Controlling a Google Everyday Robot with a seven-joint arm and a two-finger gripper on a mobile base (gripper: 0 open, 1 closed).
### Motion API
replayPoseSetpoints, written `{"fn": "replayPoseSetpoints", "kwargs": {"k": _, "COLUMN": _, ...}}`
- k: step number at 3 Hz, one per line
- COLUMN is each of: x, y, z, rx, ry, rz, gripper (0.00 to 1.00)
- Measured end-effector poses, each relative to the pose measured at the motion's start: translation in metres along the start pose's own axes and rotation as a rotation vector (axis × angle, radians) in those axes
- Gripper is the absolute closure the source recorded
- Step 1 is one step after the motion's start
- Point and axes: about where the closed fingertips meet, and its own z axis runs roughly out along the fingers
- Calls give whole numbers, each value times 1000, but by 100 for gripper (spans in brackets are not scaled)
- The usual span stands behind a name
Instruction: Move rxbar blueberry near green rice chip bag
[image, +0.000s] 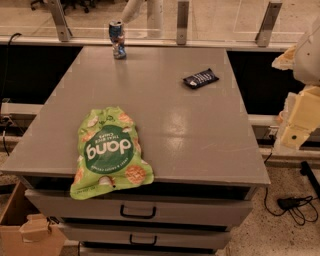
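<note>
The rxbar blueberry (200, 78), a small flat dark bar with white lettering, lies on the grey table top (165, 120) at the far right. The green rice chip bag (108, 150), light green with a dark "dang" circle, lies at the near left, with its lower end hanging over the front edge. My gripper (296, 131) hangs off the table's right side, level with the near half, well away from both things and holding nothing that shows.
A crushed blue-red-silver can (117, 39) stands at the far left of the table. Drawers with dark handles (137, 212) sit under the top. A cardboard box (20, 227) is on the floor at left and cables (295, 205) at right. A glass railing (182, 22) runs behind.
</note>
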Motion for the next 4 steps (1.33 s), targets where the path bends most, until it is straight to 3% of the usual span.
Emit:
{"fn": "replayPoseSetpoints", "kwargs": {"k": 2, "x": -4, "y": -14, "z": 9, "rx": 1, "ry": -31, "rz": -24, "gripper": 0}}
{"fn": "replayPoseSetpoints", "kwargs": {"k": 3, "x": -25, "y": -59, "z": 38, "rx": 13, "ry": -107, "rz": -68, "gripper": 0}}
{"fn": "replayPoseSetpoints", "kwargs": {"k": 4, "x": -54, "y": -114, "z": 77, "rx": 24, "ry": -208, "rz": -70, "gripper": 0}}
